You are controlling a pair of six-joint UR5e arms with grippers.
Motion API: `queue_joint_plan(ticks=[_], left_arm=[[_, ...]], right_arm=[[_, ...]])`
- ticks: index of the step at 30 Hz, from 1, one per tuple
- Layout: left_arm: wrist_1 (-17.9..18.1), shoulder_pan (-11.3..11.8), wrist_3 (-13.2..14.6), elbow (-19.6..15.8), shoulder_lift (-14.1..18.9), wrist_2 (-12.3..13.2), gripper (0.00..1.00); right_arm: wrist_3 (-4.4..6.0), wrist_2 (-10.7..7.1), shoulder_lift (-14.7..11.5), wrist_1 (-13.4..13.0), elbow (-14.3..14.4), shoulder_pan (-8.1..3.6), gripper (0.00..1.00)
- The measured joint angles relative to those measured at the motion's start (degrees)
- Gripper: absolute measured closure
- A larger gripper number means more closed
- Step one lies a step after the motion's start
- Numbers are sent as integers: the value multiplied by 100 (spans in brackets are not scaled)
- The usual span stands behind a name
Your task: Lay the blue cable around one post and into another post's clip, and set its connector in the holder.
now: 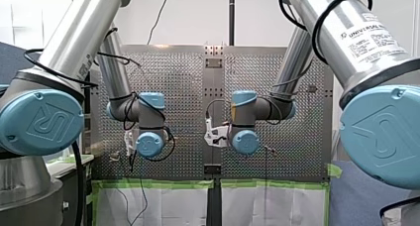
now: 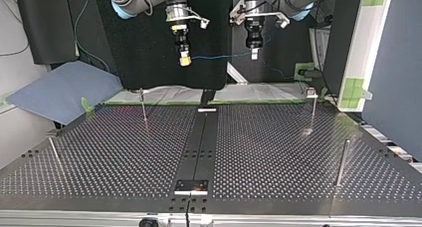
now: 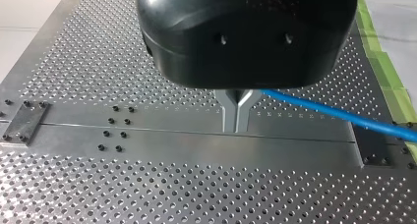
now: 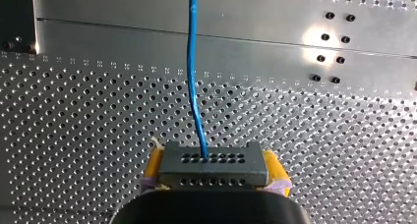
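**Cable held aloft between two arms.** At the top view's far left, a thin post (image 2: 53, 155) stands near the edge of the perforated table (image 2: 278, 152), with a second post (image 2: 144, 106) farther back. Above and behind them hangs my right gripper (image 2: 184, 60), its yellow pads (image 4: 153, 166) clenched on the grey connector (image 4: 213, 164). In the right wrist view the block sits square between the pads, its face of small holes turned toward the camera. From that face the blue cable (image 2: 219, 56) runs through the air, nearly level, to my left gripper (image 2: 254, 54), just beside it on the right. There my metal fingers (image 3: 227, 113) are pinched together on the cable. In the left wrist view it comes out of them to one side, above the smooth strip (image 3: 172, 135) that divides the table. Cable and connector are both up in the air, well apart from every post. Farther right stands a tall post (image 2: 313, 115) topped by a small clip (image 2: 311, 92). A plain post (image 2: 342, 162) rises nearest the camera at the right.
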Motion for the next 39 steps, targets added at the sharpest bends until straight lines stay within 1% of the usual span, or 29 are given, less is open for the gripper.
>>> queue_joint_plan(ticks=[4, 11, 28, 29, 31, 34, 36, 39], left_arm=[[17, 13, 7, 15, -14, -2, 100], [130, 167, 25, 41, -123, 0, 100], [141, 185, 26, 44, -132, 0, 100], [141, 185, 26, 44, -132, 0, 100], [141, 185, 26, 44, -132, 0, 100], [141, 185, 26, 44, -132, 0, 100], [141, 185, 26, 44, -132, 0, 100], [141, 185, 26, 44, -132, 0, 100]], right_arm=[[0, 4, 0, 4, 0, 0, 100], [0, 8, 0, 8, 0, 0, 100], [4, 5, 4, 13, -4, 4, 100], [16, -7, 15, 25, -14, 15, 100], [59, -65, 84, 94, -38, 84, 100], [92, -117, 219, 227, -55, 184, 100], [100, -131, 313, 323, -58, 216, 100], [104, -138, 442, 464, -60, 232, 100]])
